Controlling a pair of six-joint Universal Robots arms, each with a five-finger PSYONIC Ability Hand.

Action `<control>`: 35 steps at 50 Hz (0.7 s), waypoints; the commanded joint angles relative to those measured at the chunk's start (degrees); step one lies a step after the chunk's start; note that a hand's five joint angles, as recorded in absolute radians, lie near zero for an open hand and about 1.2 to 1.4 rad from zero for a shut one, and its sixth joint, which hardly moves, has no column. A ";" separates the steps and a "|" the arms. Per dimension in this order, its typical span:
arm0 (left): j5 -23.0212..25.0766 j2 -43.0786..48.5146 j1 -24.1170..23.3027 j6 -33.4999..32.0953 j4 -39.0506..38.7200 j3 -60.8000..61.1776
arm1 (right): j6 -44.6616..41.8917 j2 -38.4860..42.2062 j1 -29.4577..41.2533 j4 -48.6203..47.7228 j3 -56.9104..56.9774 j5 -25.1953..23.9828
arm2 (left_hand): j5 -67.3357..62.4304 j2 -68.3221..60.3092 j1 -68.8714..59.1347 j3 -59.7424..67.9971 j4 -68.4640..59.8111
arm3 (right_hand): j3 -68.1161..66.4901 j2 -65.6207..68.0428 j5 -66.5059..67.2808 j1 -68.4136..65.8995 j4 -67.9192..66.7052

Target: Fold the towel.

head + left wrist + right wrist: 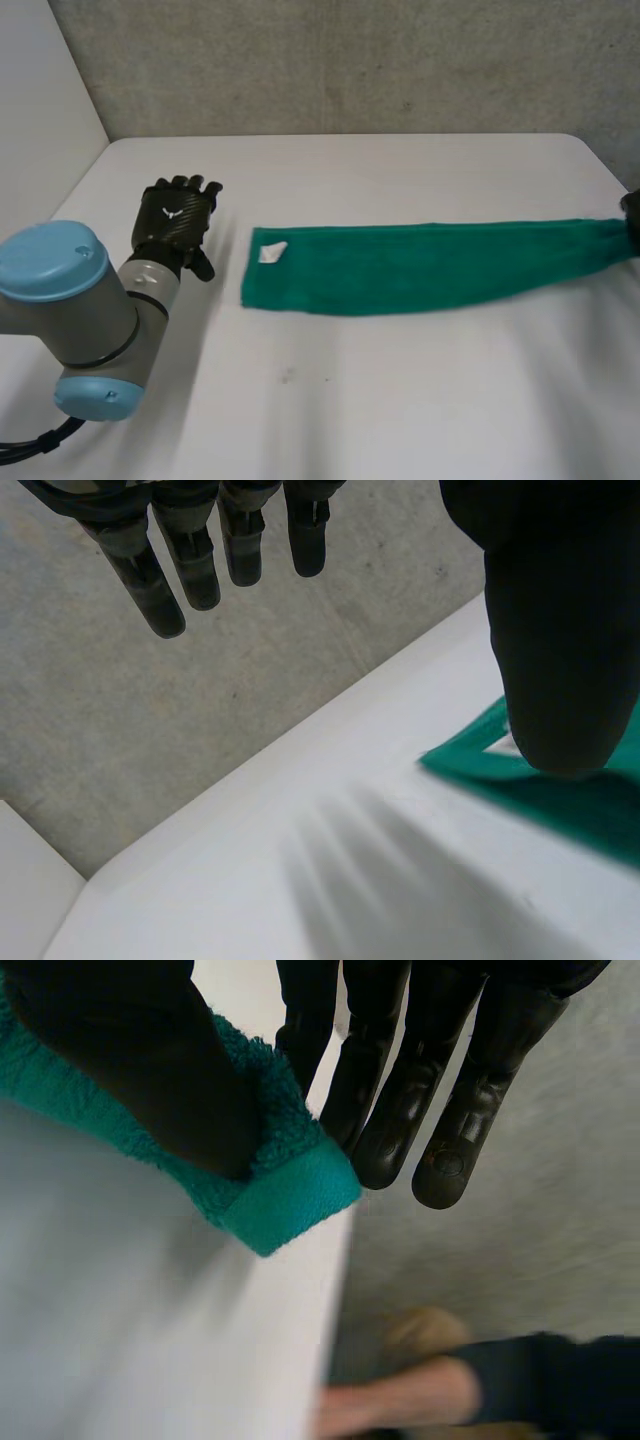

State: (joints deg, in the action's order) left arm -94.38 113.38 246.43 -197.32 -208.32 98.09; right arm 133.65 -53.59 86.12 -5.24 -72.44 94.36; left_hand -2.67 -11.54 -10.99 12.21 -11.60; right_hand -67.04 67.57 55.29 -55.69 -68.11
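A green towel lies across the white table as a long, narrow strip, with a white label near its left end. My left hand hovers just left of that end, open, with its fingers straight and its thumb just short of the towel. My right hand is at the towel's far right end, at the table's right edge. There its thumb pinches the towel's corner against the fingers.
Beside my right hand the table's right edge drops off to a grey floor. A person's forearm shows there beyond the edge. A grey wall runs behind the table.
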 commanded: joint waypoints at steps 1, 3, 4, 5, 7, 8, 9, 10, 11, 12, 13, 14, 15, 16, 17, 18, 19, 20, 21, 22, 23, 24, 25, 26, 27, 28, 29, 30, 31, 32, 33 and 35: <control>-0.02 -2.02 0.63 0.18 0.02 1.84 | -5.60 -0.82 8.87 0.15 6.34 -1.28 | 2.67 1.54 0.99 -2.21 1.60 | -12.96 12.43 14.71 -24.31 -11.89; -0.02 -2.63 0.98 0.09 0.02 2.63 | -5.42 -0.73 12.91 0.06 8.01 -2.33 | 2.67 1.54 0.99 -2.21 1.60 | -12.96 12.43 14.71 -24.31 -11.89; -0.02 -2.81 1.15 0.09 0.02 2.81 | -5.42 -0.82 16.68 -0.03 9.15 -3.99 | 2.67 1.54 0.99 -2.21 1.60 | -12.96 12.43 14.71 -24.31 -11.89; -0.02 -2.99 1.24 0.09 0.02 2.98 | -5.50 -0.82 18.71 -0.03 9.68 -5.05 | 2.67 1.54 0.99 -2.21 1.60 | -12.96 12.43 14.71 -24.31 -11.89; -0.10 -3.42 1.50 0.09 0.02 3.42 | -5.51 -0.55 24.52 -0.21 10.65 -9.18 | 2.67 1.54 0.99 -2.21 1.60 | -12.96 12.43 14.71 -24.31 -11.89; -0.10 -3.51 1.59 0.09 0.02 3.51 | -5.42 -0.38 26.62 -0.29 10.91 -10.67 | 2.67 1.54 0.99 -2.21 1.60 | -12.96 12.43 14.71 -24.31 -11.89; -0.10 -3.60 1.68 0.09 0.02 3.69 | -5.42 -0.03 28.82 -0.73 11.09 -12.25 | 2.67 1.54 0.99 -2.21 1.60 | -12.96 12.43 14.71 -24.31 -11.89; -0.10 -3.78 1.68 0.09 0.02 3.86 | -5.24 1.19 32.84 -1.69 11.70 -15.05 | 2.67 1.54 0.99 -2.21 1.60 | -12.96 12.43 14.71 -24.31 -11.89; -0.02 -4.04 1.85 0.18 0.02 4.04 | -5.24 1.20 32.89 -1.70 11.71 -15.08 | 2.67 1.54 0.99 -2.21 1.60 | -12.96 12.43 14.71 -24.31 -11.89; -0.02 -4.13 1.94 0.18 0.02 4.04 | -5.24 2.16 34.80 -2.31 12.06 -16.39 | 2.67 1.54 0.99 -2.21 1.60 | -12.96 12.43 14.71 -24.31 -11.89; -0.02 -4.22 2.03 0.18 0.02 4.04 | -5.42 4.09 38.13 -3.62 12.58 -18.40 | 2.67 1.54 0.99 -2.21 1.60 | -12.96 12.43 14.71 -24.31 -11.89; -0.10 -4.30 2.12 0.18 0.02 4.04 | -5.42 6.37 41.29 -4.77 12.93 -19.90 | 2.67 1.54 0.99 -2.21 1.60 | -12.96 12.43 14.71 -24.31 -11.89; -0.10 -4.39 2.21 0.18 0.02 4.04 | -5.50 7.35 42.71 -5.30 13.20 -20.44 | 2.67 1.54 0.99 -2.21 1.60 | -12.96 12.43 14.71 -24.31 -11.89; -0.10 -4.39 2.21 0.18 0.02 4.04 | -5.51 8.31 43.86 -5.74 13.29 -20.79 | 2.67 1.54 0.99 -2.21 1.60 | -12.96 12.43 14.71 -24.31 -11.89; -0.02 -4.39 2.21 0.18 0.02 4.04 | -5.59 9.28 44.92 -6.09 13.46 -21.14 | 2.67 1.54 0.99 -2.21 1.60 | -12.96 12.43 14.71 -24.31 -11.89; -0.02 -4.39 2.21 0.18 0.02 4.04 | -5.77 10.25 45.80 -6.44 13.64 -21.06 | 2.67 1.54 0.99 -2.21 1.60 | -12.96 12.43 14.71 -24.31 -11.89; -0.02 -4.39 2.12 0.18 0.02 4.04 | -5.86 11.13 46.50 -6.62 13.90 -20.88 | 2.67 1.54 0.99 -2.21 1.60 | -12.96 12.43 14.71 -24.31 -11.89; -0.02 -4.39 2.12 0.18 0.02 3.95 | -5.94 13.05 47.38 -6.45 14.43 -20.53 | 2.67 1.54 0.99 -2.21 1.60 | -12.96 12.43 14.71 -24.31 -11.89; -0.02 -4.39 1.86 0.09 0.02 3.95 | -6.03 14.11 47.82 -6.27 14.69 -20.27 | 2.67 1.54 0.99 -2.21 1.60 | -12.96 12.43 14.71 -24.31 -11.89; 0.07 -4.39 1.68 0.09 0.02 3.86 | -6.03 15.86 48.35 -6.10 14.87 -19.40 | 2.67 1.54 0.99 -2.21 1.60 | 9.30 -9.83 -7.55 -2.05 10.37; 0.07 -4.39 1.51 0.09 -0.07 3.78 | -5.95 16.32 48.27 -6.18 14.87 -18.43 | 2.67 1.54 0.99 -2.21 1.60 | 25.17 -25.70 -23.42 13.83 26.24; 0.07 -4.39 1.42 0.09 -0.07 3.60 | -5.77 16.58 48.27 -6.18 14.87 -17.20 | 2.67 1.54 0.99 -2.21 1.60 | 38.16 -38.69 -36.40 26.81 39.23; 0.07 -4.39 1.24 0.09 -0.07 3.25 | -5.51 16.41 48.09 -6.27 14.87 -15.54 | 2.67 1.54 0.99 -2.21 1.60 | 48.11 -48.64 -46.36 36.76 49.18; 0.07 -4.39 1.07 0.09 -0.16 2.81 | -4.90 15.89 47.57 -6.36 15.05 -12.22 | 2.67 1.54 0.99 -2.21 1.60 | 57.04 -57.57 -55.29 45.69 58.11; 0.07 -4.48 0.89 0.09 -0.33 2.46 | -4.28 15.36 47.39 -6.45 14.87 -10.79 | 2.67 1.54 0.99 -2.21 1.60 | 57.04 -57.57 -55.29 45.69 58.11; 0.07 -4.39 0.37 0.09 -0.42 1.93 | -3.41 14.57 47.13 -6.36 14.70 -9.21 | 2.67 1.54 0.99 -2.21 1.60 | 57.04 -57.57 -55.29 45.69 58.11; 0.07 -4.31 -0.25 0.18 -0.42 1.32 | -1.83 13.43 46.86 -6.18 14.44 -7.80 | 2.67 1.54 0.99 -2.21 1.60 | 57.04 -57.57 -55.29 45.69 58.11; 0.07 -4.04 -1.04 0.18 -0.51 0.62 | 0.27 12.03 46.43 -6.10 14.08 -6.66 | 2.67 1.54 0.99 -2.21 1.60 | 57.04 -57.57 -55.29 45.69 58.11; 0.07 -3.78 -1.83 0.26 -0.69 -0.26 | 3.51 10.01 45.64 -6.10 13.39 -5.69 | 2.67 1.54 0.99 -2.21 1.60 | 57.04 -57.57 -55.29 45.69 58.11; 0.07 -3.43 -3.49 0.53 -0.77 -2.09 | 9.29 7.04 44.15 -6.01 11.99 -4.98 | 2.67 1.54 0.99 -2.21 1.60 | 57.04 -57.57 -55.29 45.69 58.11; 0.07 -3.17 -4.29 0.70 -0.78 -3.07 | 13.09 5.18 43.18 -5.83 10.67 -4.89 | 2.67 1.54 0.99 -2.21 1.60 | 57.04 -57.57 -55.29 45.69 58.11; 0.16 -1.59 -6.31 1.67 -0.86 -5.97 | 23.64 0.69 40.45 -5.22 6.80 -5.24 | 2.67 1.54 0.99 -2.21 1.60 | 57.04 -57.57 -55.29 45.69 58.11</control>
State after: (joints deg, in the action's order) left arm -94.30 109.41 245.41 -197.03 -208.82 98.61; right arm 135.76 -41.82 132.36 -11.44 -58.98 86.22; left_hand -2.67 -11.54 -10.99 12.21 -11.60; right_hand -12.06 12.51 4.02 -11.69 -13.23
